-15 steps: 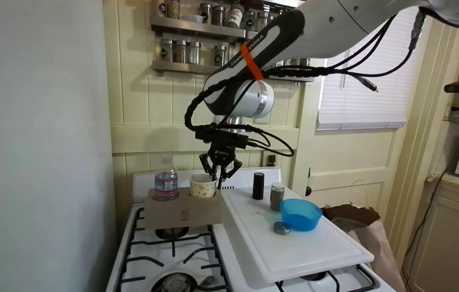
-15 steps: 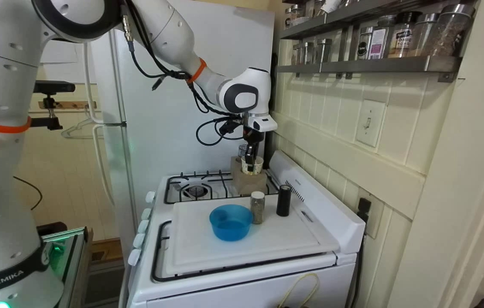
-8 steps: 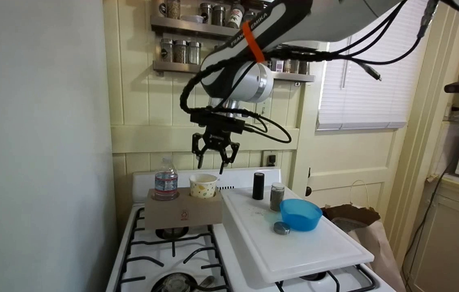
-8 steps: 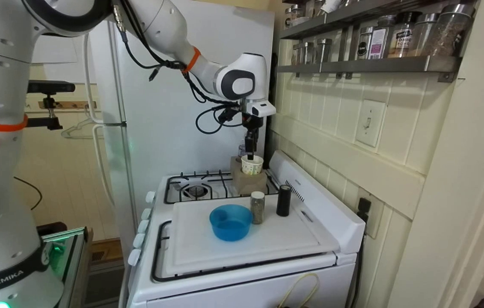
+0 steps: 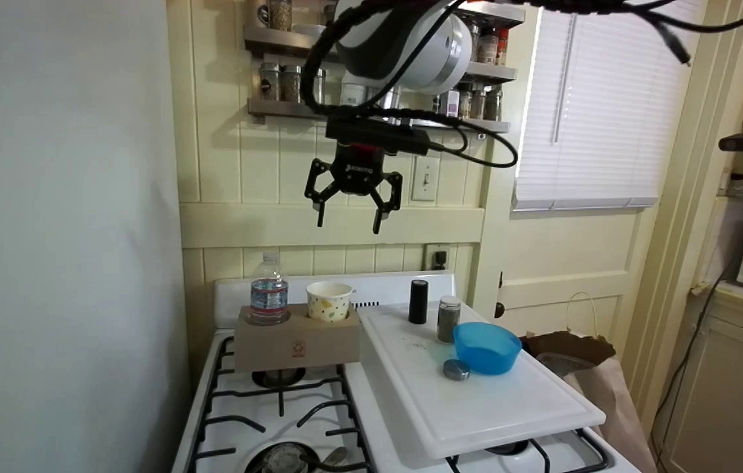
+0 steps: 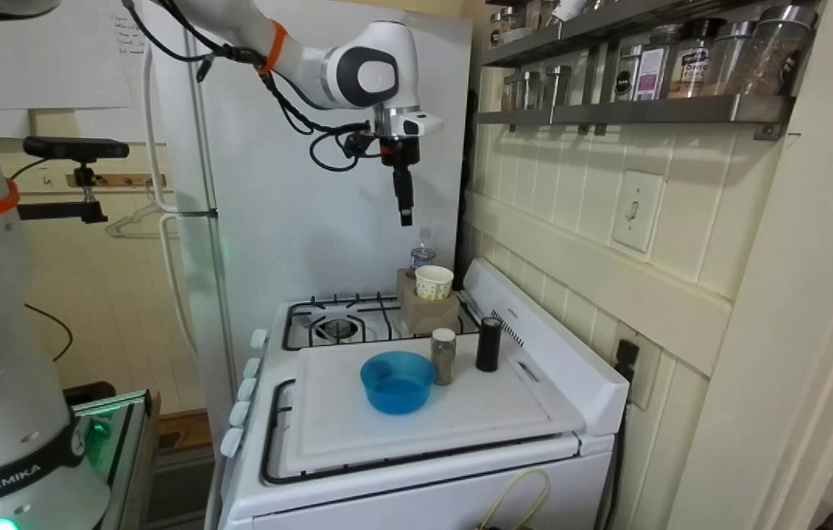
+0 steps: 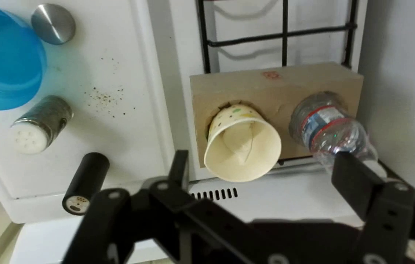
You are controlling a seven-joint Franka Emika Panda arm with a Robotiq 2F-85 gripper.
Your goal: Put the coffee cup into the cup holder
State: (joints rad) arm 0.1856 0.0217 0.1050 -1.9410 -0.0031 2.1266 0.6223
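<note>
While the jaws hang apart above, the cup (image 5: 328, 304) sits in the holder (image 5: 317, 343).
A bottle (image 5: 269, 295) stands in there beside it.

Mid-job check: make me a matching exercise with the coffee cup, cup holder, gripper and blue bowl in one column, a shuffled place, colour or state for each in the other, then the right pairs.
1. coffee cup
2. cup holder
3. gripper
4. blue bowl

A. open, holding nothing
B. on the white board
C. standing in a hole
D. brown cardboard

Pairs: 1-C, 2-D, 3-A, 4-B
</note>
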